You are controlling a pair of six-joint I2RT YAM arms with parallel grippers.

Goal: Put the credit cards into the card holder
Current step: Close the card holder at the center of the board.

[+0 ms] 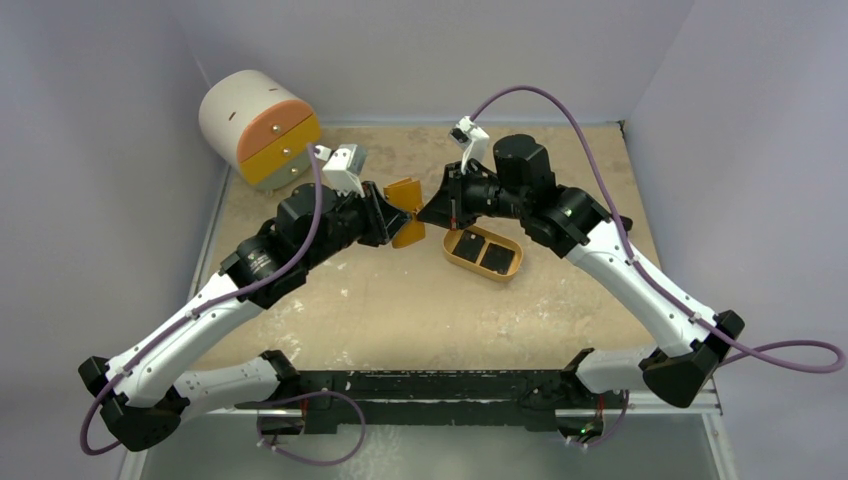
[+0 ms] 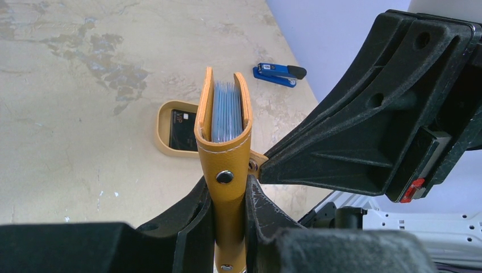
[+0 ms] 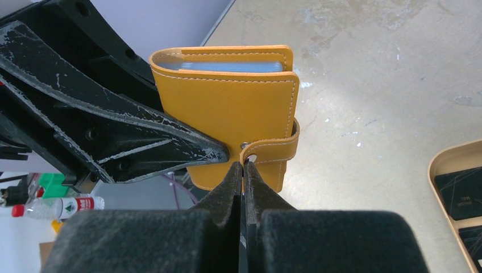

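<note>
The card holder (image 2: 226,153), a tan-orange folded wallet, is held clear above the table (image 1: 400,300) near its middle, between the two arms. It stands on edge with its spine toward the left wrist camera and its pale blue-grey sleeves (image 2: 227,111) showing in the slightly parted mouth. The left gripper (image 2: 227,196) clamps the wallet across its covers, one finger on each side. The right gripper (image 3: 243,170) meets it from the opposite side with jaws pressed fully together at the end of the snap tab (image 3: 273,149). Whether the tab's edge is actually caught between the tips is hard to make out. The credit cards (image 1: 497,258), two dark rectangles, lie side by side in an oval tan tray (image 2: 162,131) on the table just below the right gripper. Farther off, a blue stapler (image 2: 278,74) lies near the table's edge, and a rounded white drawer unit (image 1: 255,120) with orange and yellow fronts stands at the far left corner.
</note>
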